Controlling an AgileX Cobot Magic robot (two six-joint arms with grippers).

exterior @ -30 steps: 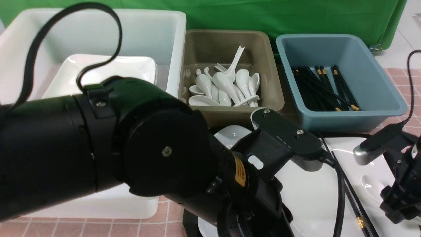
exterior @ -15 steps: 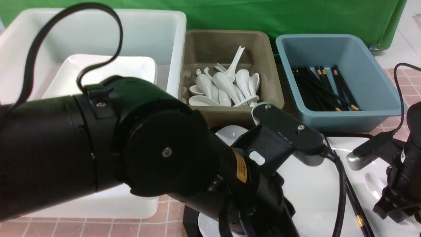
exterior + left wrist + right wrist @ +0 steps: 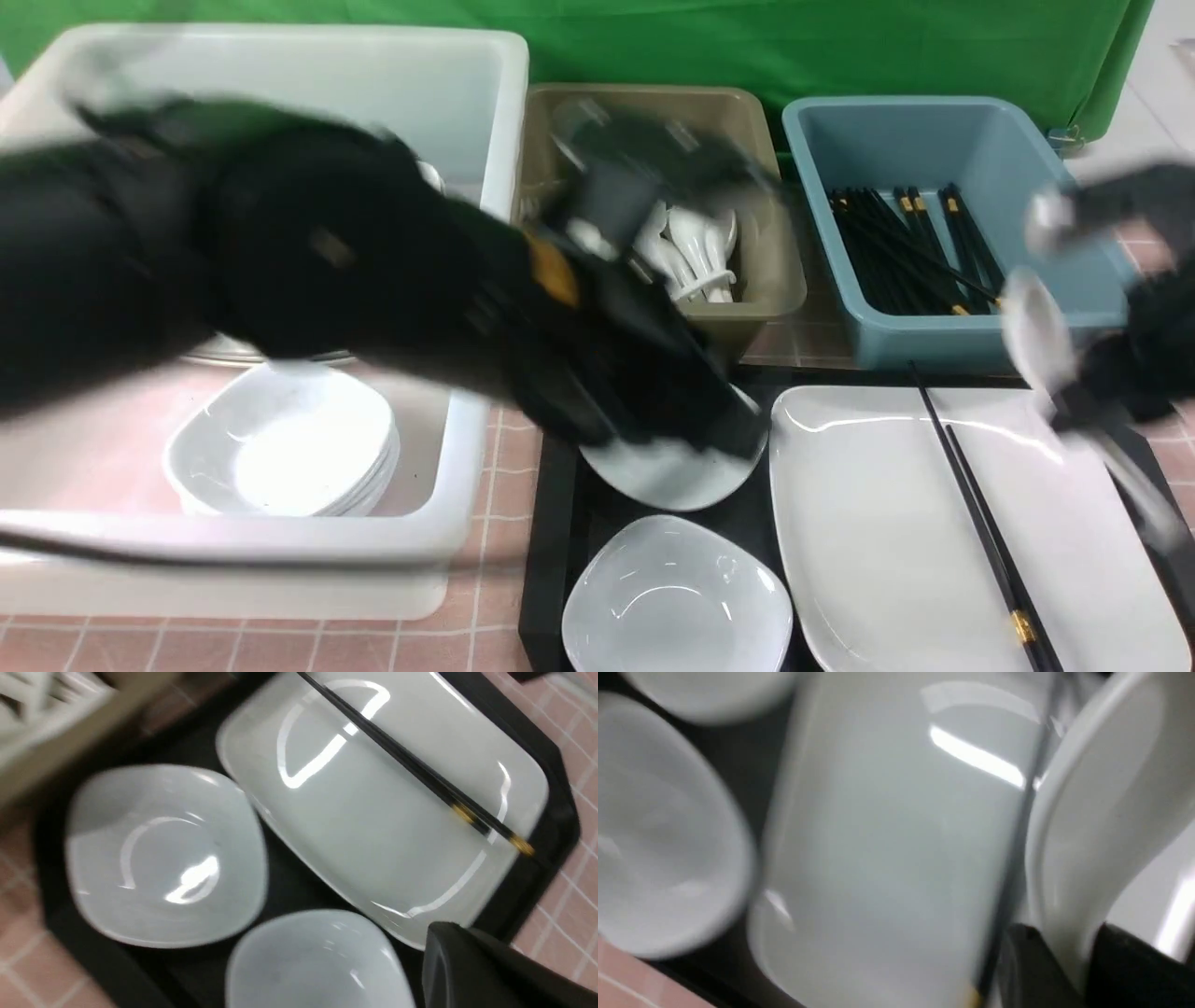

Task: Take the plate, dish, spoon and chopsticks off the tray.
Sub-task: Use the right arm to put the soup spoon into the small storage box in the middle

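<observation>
The black tray (image 3: 551, 523) holds two small white dishes, a far dish (image 3: 667, 471) and a near dish (image 3: 677, 597), and the large white plate (image 3: 887, 523). The black chopsticks (image 3: 971, 513) lie across the plate. My right gripper (image 3: 1074, 401) is shut on the handle of the white spoon (image 3: 1032, 331) and holds it above the plate's right side; in the right wrist view the spoon (image 3: 1092, 812) sits between the fingers of that gripper (image 3: 1064, 947). My left gripper (image 3: 719, 434) is blurred over the far dish. The left gripper (image 3: 444, 947) is shut, and nothing shows between its fingers.
A big white tub (image 3: 280, 551) at the left holds a stack of small dishes (image 3: 280, 448). Behind the tray stand a tan bin (image 3: 766, 280) of white spoons and a blue bin (image 3: 934, 140) of black chopsticks. A green cloth hangs at the back.
My left arm has swung up and back to the left, uncovering the tray and tub. My right gripper has shut on the spoon and lifted it off the plate.
</observation>
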